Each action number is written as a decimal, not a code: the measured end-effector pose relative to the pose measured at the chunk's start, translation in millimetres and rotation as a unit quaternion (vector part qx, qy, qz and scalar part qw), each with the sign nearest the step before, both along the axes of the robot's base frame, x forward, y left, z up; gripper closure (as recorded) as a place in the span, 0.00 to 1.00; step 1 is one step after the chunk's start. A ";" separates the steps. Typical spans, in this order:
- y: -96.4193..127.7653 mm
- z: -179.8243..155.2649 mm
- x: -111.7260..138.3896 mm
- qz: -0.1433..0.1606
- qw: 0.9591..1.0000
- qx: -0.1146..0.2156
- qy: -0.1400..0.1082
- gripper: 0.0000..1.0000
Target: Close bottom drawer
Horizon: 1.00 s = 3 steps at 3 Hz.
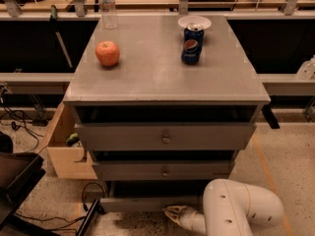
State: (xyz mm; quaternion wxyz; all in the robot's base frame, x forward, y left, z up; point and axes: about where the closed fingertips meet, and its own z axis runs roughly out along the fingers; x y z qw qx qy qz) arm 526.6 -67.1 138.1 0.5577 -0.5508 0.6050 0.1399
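Partly out: bottom drawer [133, 204]

Low at the foot of the cabinet [162, 77], front panel forward of the two drawers above [123, 137]. Beside that panel, near its middle, down by the floor [290, 156]: gripper [172, 213]. Open or shut: cannot tell.

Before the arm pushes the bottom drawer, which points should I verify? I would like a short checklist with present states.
1. Bottom drawer stands out from the cabinet: ok.
2. Gripper low at the drawer's front panel: ok.
3. Gripper touching the panel: cannot tell.
4. Black cable by the drawer's left corner, may snag: not ok.
5. Apple and Pepsi can away from the top's edges: ok.
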 end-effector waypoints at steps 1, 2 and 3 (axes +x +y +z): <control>0.1 0.0 0.0 0.000 1.000 0.000 0.000 0.62; 0.1 0.0 0.1 0.000 1.000 0.000 0.000 0.39; 2.0 0.5 0.9 0.001 1.000 0.001 -0.001 0.16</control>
